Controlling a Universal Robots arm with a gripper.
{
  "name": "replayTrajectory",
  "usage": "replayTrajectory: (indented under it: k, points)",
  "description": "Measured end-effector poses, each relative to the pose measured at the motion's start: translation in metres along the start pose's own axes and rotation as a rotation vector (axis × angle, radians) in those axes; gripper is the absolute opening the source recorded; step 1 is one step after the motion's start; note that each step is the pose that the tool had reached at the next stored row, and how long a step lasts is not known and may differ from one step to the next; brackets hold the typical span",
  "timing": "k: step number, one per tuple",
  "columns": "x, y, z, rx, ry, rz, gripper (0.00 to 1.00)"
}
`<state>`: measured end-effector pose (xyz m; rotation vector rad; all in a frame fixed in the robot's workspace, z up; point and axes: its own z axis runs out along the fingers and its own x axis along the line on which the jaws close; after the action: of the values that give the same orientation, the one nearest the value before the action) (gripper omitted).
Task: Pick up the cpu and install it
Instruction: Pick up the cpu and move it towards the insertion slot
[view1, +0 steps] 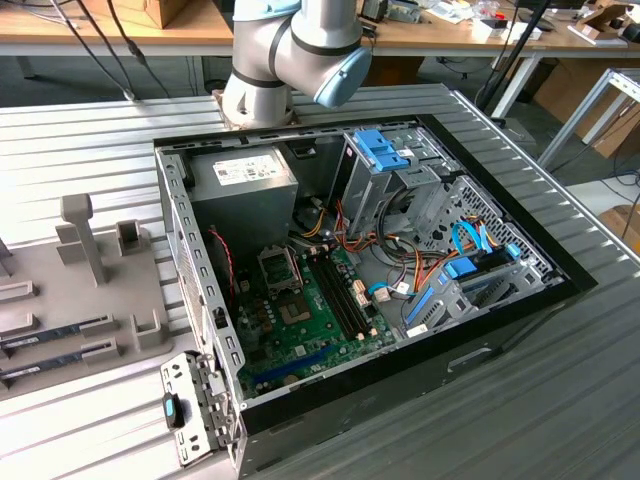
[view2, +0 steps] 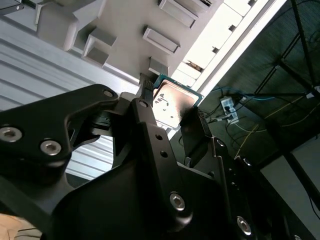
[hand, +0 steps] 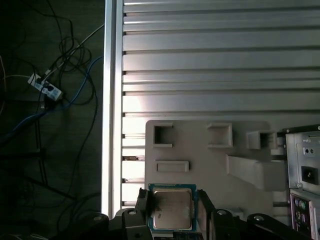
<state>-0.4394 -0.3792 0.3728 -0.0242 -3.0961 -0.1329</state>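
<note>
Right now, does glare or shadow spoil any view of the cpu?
Second wrist view: the cpu, clamped in the gripper, shows a sheen; the table edge beyond it is blown out white. First wrist view: cpu free of glare, floor dark. Exterior view: even light.

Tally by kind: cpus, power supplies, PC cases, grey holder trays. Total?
cpu: 1
grey power supply: 1
open PC case: 1
grey holder tray: 1
Total: 4
</note>
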Motion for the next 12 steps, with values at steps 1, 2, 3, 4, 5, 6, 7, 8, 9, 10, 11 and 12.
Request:
replayTrajectory:
  k: [1,2,3,4,5,6,7,8,9,10,11,12]
  points:
    - [0.0001,0.0001,-0.0013,-0.0008,-0.0001,0.000,0.47]
    - [0.0001,0.0002,-0.0022,-0.0014,0.0000,0.000,0.47]
    - [0.0002,0.0004,-0.0042,-0.0025,0.0000,0.000,0.47]
    - [0.0006,0.0011,-0.0124,-0.0077,0.0001,0.000,0.47]
    - [0.0009,0.0017,-0.0193,-0.0149,0.0002,-0.001,0.47]
    - [0.0009,0.0017,-0.0201,-0.0157,0.0001,-0.001,0.47]
    - [0.0009,0.0017,-0.0202,-0.0157,0.0002,-0.001,0.47]
    - [0.0009,0.0017,-0.0202,-0.0157,0.0002,-0.001,0.47]
    - [0.0009,0.0017,-0.0202,-0.0156,0.0002,-0.001,0.47]
    - [0.0008,0.0017,-0.0203,-0.0156,0.0003,-0.001,0.47]
    - [0.0006,0.0014,-0.0203,-0.0156,0.0003,-0.001,0.47]
    - [0.0004,0.0012,-0.0203,-0.0157,0.0003,-0.001,0.47]
